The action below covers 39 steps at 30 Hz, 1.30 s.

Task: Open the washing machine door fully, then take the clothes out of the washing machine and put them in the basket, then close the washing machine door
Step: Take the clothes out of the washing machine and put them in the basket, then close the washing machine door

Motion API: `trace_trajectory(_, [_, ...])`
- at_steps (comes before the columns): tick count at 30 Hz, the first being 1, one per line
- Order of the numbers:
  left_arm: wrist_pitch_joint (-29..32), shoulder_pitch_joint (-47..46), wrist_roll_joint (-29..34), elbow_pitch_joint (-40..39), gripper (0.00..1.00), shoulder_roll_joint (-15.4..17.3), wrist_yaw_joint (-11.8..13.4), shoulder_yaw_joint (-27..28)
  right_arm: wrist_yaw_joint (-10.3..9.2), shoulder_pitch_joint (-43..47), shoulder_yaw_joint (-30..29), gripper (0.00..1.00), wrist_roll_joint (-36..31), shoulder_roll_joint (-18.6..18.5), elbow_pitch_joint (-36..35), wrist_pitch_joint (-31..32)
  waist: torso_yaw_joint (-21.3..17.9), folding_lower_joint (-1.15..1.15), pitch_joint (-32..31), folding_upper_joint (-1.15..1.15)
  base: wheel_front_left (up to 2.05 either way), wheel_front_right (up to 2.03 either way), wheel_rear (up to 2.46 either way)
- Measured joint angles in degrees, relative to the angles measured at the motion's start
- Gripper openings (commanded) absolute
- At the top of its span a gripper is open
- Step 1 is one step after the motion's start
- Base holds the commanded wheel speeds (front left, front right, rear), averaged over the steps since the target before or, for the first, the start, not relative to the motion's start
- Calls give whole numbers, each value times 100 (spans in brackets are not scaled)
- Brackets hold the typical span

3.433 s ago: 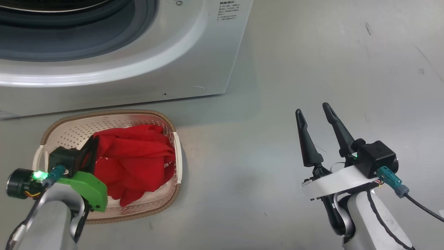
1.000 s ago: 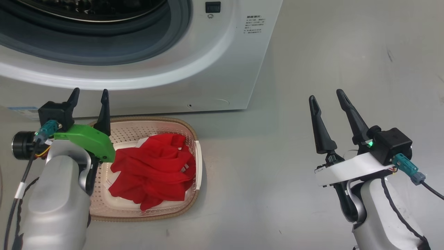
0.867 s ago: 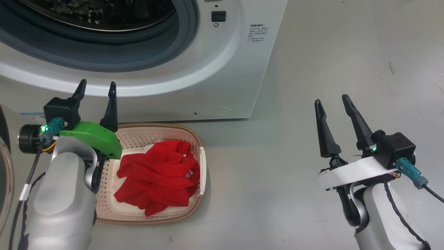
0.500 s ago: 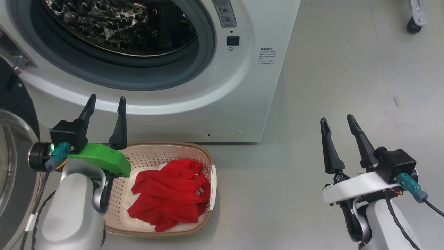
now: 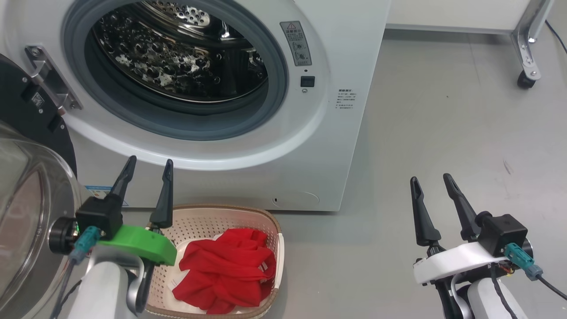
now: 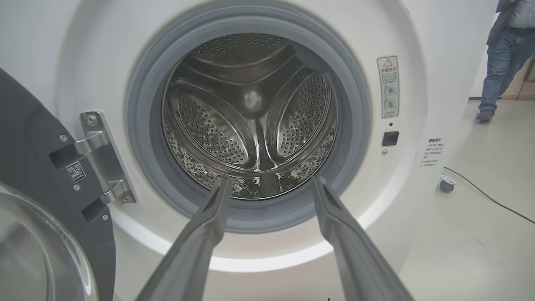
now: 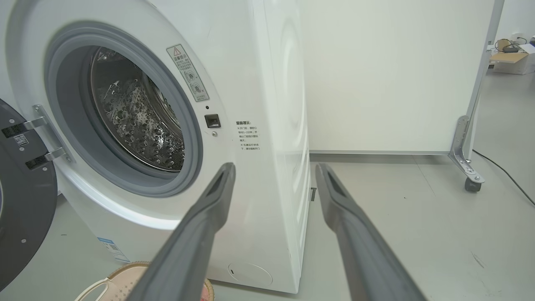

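**Drum looks empty; only the door is left to close**

The washing machine door [image 5: 31, 190] stands swung wide open at the left of the washing machine [image 5: 319, 146]. The left gripper [image 5: 149, 160], fingers spread and holding nothing, hovers before the machine's lower front and points toward the drum [image 5: 177, 66], which looks bare. The basket [image 5: 221, 208] sits at the machine's foot with the clothes [image 5: 226, 274] heaped inside. Well off the machine's right side, the right gripper [image 5: 430, 177] is also spread and empty. Judging by this, unloading is done and only closing the door remains.
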Motion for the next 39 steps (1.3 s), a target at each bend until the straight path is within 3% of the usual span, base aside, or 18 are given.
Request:
trace_trajectory(7, [1,387,234,-344,100,-1,-1,-241,2,166,2,100,0,20,-51,0,28,0,-137,0,0,0,0])
trace_trajectory(39, [0,951,242,-1204,100,-8,-1,-168,46,265,-43,100,-1,29,-305,0,15,0,-94,0,0,0,0])
